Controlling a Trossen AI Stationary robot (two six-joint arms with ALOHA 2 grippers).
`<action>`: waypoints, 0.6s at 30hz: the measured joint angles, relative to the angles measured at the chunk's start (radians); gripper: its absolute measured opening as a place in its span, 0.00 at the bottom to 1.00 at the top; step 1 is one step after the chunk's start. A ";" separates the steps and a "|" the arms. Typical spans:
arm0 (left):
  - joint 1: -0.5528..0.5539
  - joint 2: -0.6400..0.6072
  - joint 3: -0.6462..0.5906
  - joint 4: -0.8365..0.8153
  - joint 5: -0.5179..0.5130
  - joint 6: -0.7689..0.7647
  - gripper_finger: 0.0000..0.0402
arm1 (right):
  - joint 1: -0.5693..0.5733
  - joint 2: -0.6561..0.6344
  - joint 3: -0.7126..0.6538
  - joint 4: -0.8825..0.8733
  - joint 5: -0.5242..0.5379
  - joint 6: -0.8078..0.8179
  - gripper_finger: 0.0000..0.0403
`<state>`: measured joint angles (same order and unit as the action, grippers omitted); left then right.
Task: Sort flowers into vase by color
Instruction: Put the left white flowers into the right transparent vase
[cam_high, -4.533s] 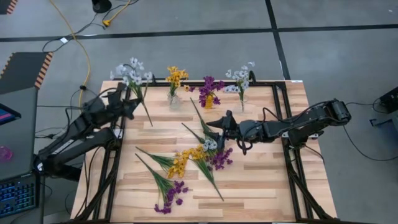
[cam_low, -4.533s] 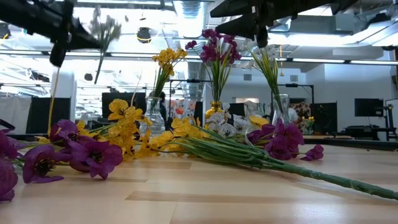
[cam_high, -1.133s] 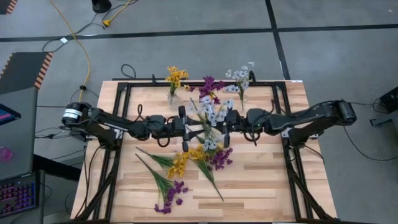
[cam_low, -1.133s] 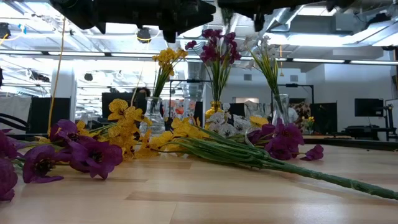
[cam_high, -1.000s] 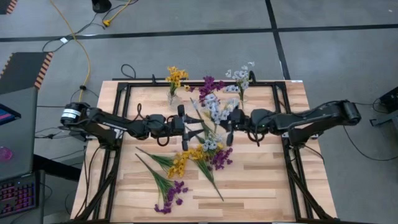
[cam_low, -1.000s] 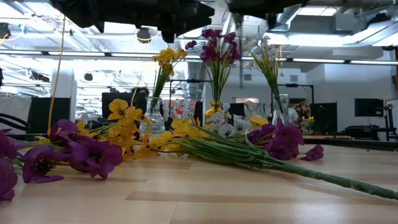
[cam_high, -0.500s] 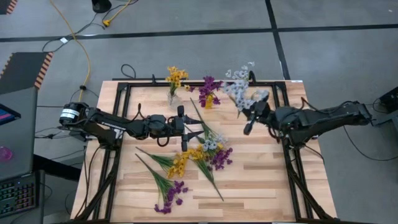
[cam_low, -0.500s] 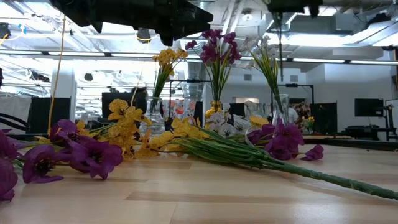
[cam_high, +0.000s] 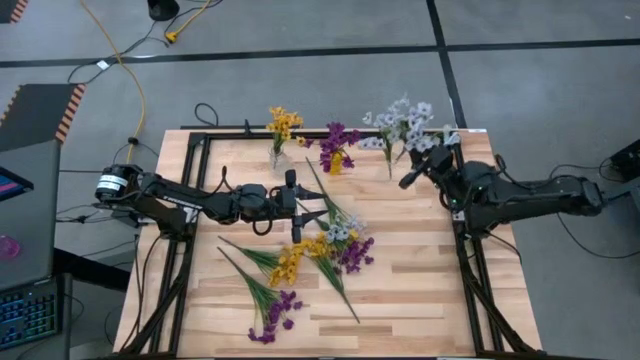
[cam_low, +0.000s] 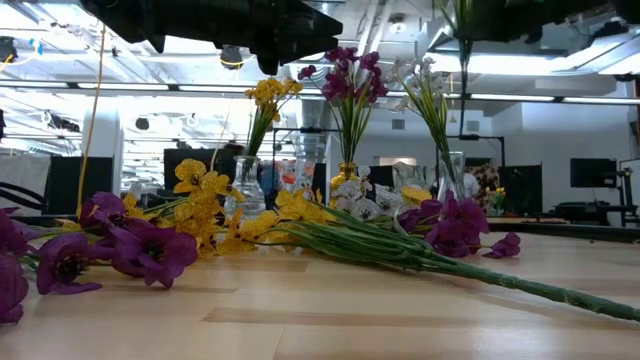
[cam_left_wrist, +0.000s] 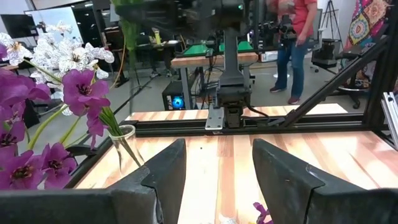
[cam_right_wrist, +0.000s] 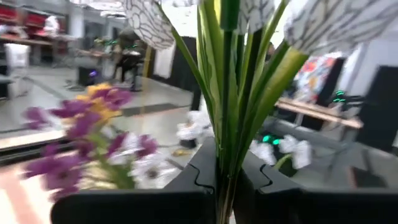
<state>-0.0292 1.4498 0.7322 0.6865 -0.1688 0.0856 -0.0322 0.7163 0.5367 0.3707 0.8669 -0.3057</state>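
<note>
The right gripper (cam_high: 418, 168), fingers clamped on the stem of a white sprig (cam_high: 420, 128), has swung it from the counter's (cam_high: 420, 290) middle to the far right corner, just beside the vase (cam_high: 388, 158) of white flowers; it looks ready to lower in. The left gripper (cam_high: 296, 206) hangs over the counter's middle, fingers spread and empty, near the loose flowers (cam_high: 318, 250) still unsorted.

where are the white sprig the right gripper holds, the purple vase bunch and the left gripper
white sprig (cam_high: 412, 118), high view, blossoms
purple vase bunch (cam_high: 340, 138), high view, blossoms
left gripper (cam_left_wrist: 214, 171), left wrist view, between fingertips
</note>
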 joint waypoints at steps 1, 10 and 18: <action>0.000 0.000 0.000 0.000 0.000 0.000 0.43 | -0.016 0.002 -0.008 0.018 -0.001 -0.013 0.11; 0.000 0.000 0.000 0.000 0.000 0.000 0.43 | -0.127 0.059 -0.073 0.089 -0.086 0.035 0.11; 0.000 0.000 0.000 0.000 0.000 0.000 0.43 | -0.143 0.091 -0.077 0.131 -0.086 0.048 0.11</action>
<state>-0.0292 1.4498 0.7322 0.6865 -0.1688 0.0856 -0.1749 0.8069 0.4595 0.5016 0.7811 -0.2574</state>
